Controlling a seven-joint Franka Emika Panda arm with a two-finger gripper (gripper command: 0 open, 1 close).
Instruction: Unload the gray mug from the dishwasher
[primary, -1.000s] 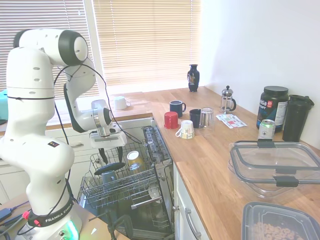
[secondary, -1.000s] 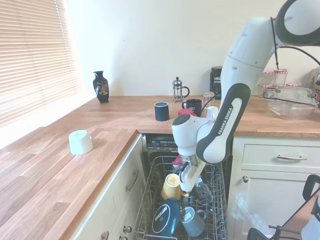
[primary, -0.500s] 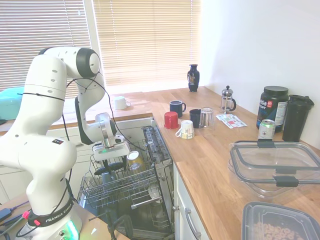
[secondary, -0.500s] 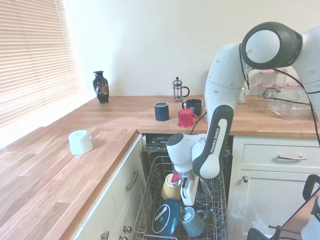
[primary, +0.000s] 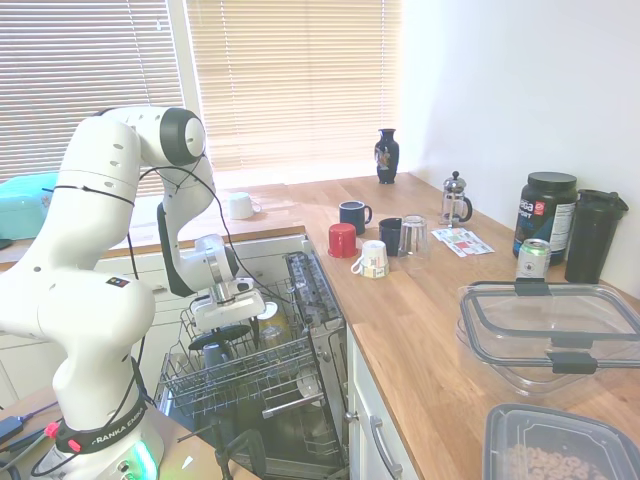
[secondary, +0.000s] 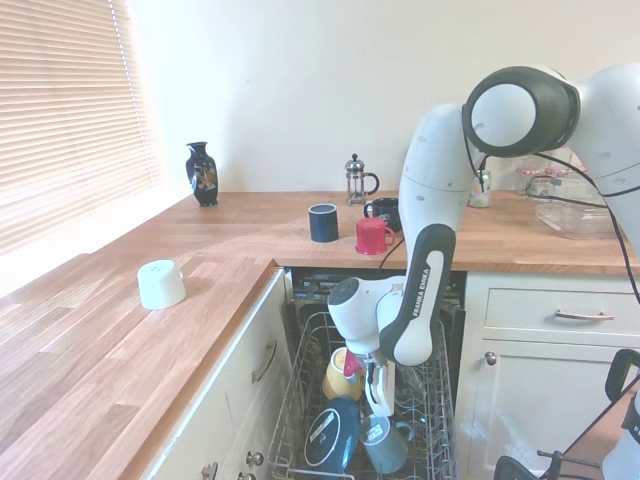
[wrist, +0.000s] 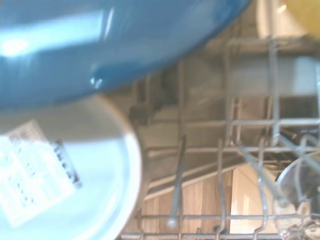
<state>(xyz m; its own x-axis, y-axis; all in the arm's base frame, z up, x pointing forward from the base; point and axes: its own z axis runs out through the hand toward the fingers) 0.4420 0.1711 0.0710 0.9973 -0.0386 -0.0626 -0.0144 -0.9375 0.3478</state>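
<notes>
– Progress so far, reading across the second exterior view?

– Nothing is unloaded yet, I'd judge. On the left, a white cup (secondary: 160, 284) lies on the wooden counter (secondary: 110, 380), well apart from the job. The dishwasher (secondary: 308, 290) is open with its rack (secondary: 437, 415) pulled out. In the rack, from the left: a dark round bowl (secondary: 332, 432) turned base-out with a pale sticker on it, a yellow mug (secondary: 340, 376) behind it, then the gray mug (secondary: 387, 444) at the near end.

– And the gripper?

– The gripper (secondary: 378, 392) is down inside the rack, just above the gray mug and beside the yellow one. It is open. I see no contact with the mug.

– So what is left?

– By my reading, nearly all of it: reach the mug, grasp it, lift it clear of the wires and set it on the counter.

– How would it handle?

– It is a plain cylinder, smooth and slightly glossy, likely glazed ceramic, so probably slippery. Its handle sticks out to the right. The rack is thin silver-gray wire with upright tines that could snag the handle on the way up.
</notes>
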